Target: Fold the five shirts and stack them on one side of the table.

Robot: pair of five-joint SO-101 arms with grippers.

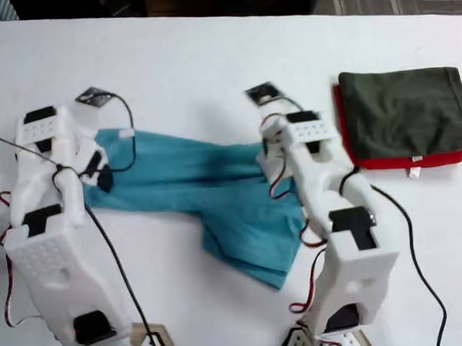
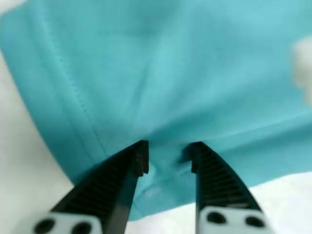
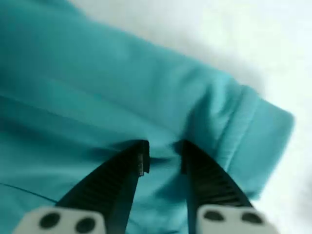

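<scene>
1. Teal shirt (image 1: 216, 191) lies unfolded and rumpled on the white table (image 1: 194, 59). It is pulled out long between the two arms, and one wide flap of it spreads toward the arm bases.
2. Left gripper (image 2: 168, 158) is clamped on the teal shirt. A pinch of cloth is bunched between the black fingertips, close to the shirt's stitched edge.
3. Right gripper (image 3: 162, 155) is also clamped on the teal shirt. The tips are nearly together with cloth between them, just beside a thick rolled hem of the shirt.
4. In the high view the left arm is over one end of the teal shirt and the right arm is over the opposite end.
5. Dark green shirt (image 1: 406, 109) is folded and sits on top of a folded red shirt (image 1: 401, 162). Only the red edges stick out from under it.
6. That stack sits beyond the teal shirt's right-arm end. It does not touch the teal shirt, and the right arm is between the two.
</scene>
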